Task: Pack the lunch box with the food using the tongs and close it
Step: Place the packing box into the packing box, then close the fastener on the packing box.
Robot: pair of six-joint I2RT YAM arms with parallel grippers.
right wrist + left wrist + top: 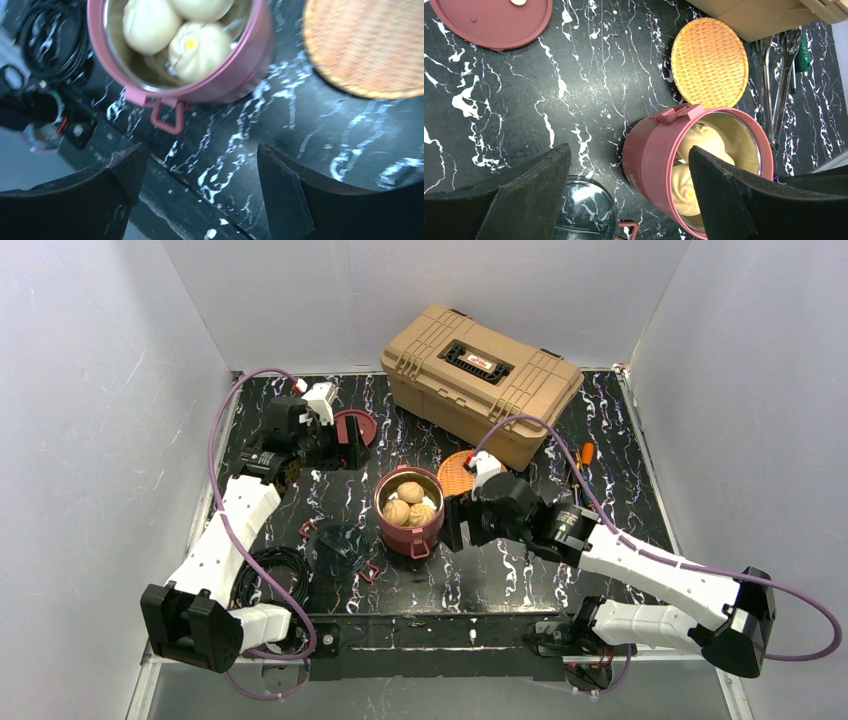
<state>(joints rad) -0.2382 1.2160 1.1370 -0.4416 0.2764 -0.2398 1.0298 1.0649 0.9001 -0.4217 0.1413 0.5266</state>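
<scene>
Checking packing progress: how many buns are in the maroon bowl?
3 buns: one far, one near-left, one near-right, all inside the maroon bowl; others may lie hidden underneath.

Your left gripper hangs over the marble table with its jaws spread wide. Just beside its right finger you see the bowl, uncovered, with pale buns inside. The lid lies well apart at top left. A woven plate sits just behind the bowl, with the tongs beside it, near the toolbox. A glass lid shows at the bottom edge.
</scene>
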